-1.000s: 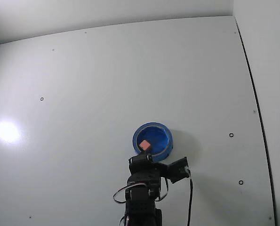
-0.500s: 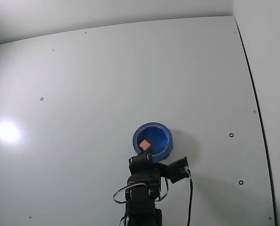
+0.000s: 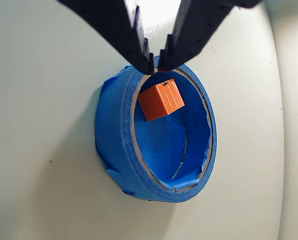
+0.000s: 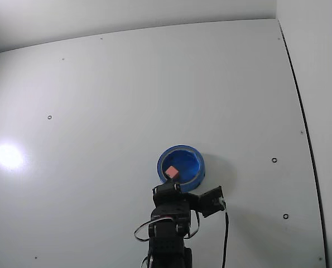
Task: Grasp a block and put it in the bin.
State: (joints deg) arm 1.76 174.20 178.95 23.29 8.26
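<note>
The block (image 3: 161,99) is a small orange-red cube lying tilted inside the round blue bin (image 3: 113,135), close to the bin's wall. In the fixed view the block (image 4: 171,171) sits at the near-left inside of the bin (image 4: 193,167). My gripper (image 3: 156,64) hovers just above the bin's rim, right over the block. Its two black fingers (image 3: 133,35) converge until the tips nearly touch, and nothing is between them. In the fixed view the gripper (image 4: 170,184) is at the bin's near edge, with the tips hidden by the arm.
The bin stands on a plain white table (image 4: 99,111) with small screw holes. A table edge or seam (image 4: 299,111) runs along the right side. A bright light glare (image 4: 8,155) lies at the left. The arm's base and cables (image 4: 168,234) are at the bottom centre.
</note>
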